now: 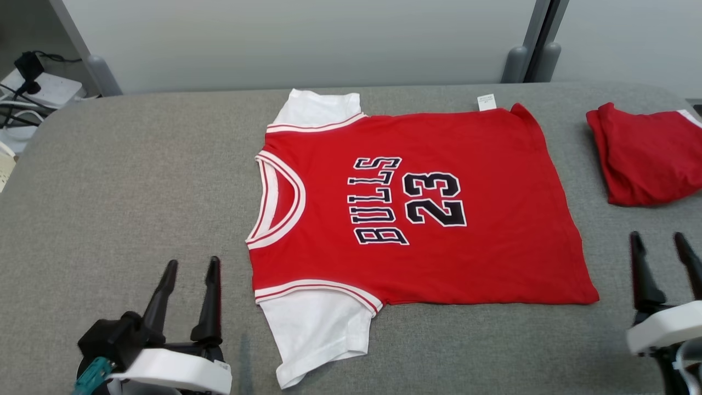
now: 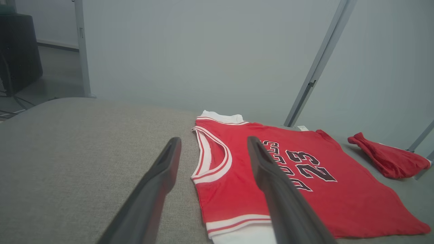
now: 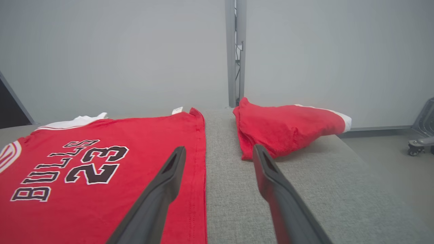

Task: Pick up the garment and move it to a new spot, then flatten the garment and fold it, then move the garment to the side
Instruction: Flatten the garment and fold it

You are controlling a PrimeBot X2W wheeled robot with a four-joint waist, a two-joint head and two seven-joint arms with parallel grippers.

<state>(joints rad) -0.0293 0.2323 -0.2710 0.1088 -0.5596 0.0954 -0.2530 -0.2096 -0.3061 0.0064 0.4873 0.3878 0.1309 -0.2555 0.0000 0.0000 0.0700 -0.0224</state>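
Beside left gripper [image 1: 193,261], garment [image 1: 482,258] lies crosswise, collar pointing left.

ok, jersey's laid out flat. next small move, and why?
Probably ease the left tool to the near white sleeve and pinch it for a first fold: the Bulls jersey lies flat, and it and the right tool stand open, off the fabric.

The left end effector [image 1: 192,262] and the right end effector [image 1: 658,236] hover low, fingers spread apart, pointing forward, holding nothing.
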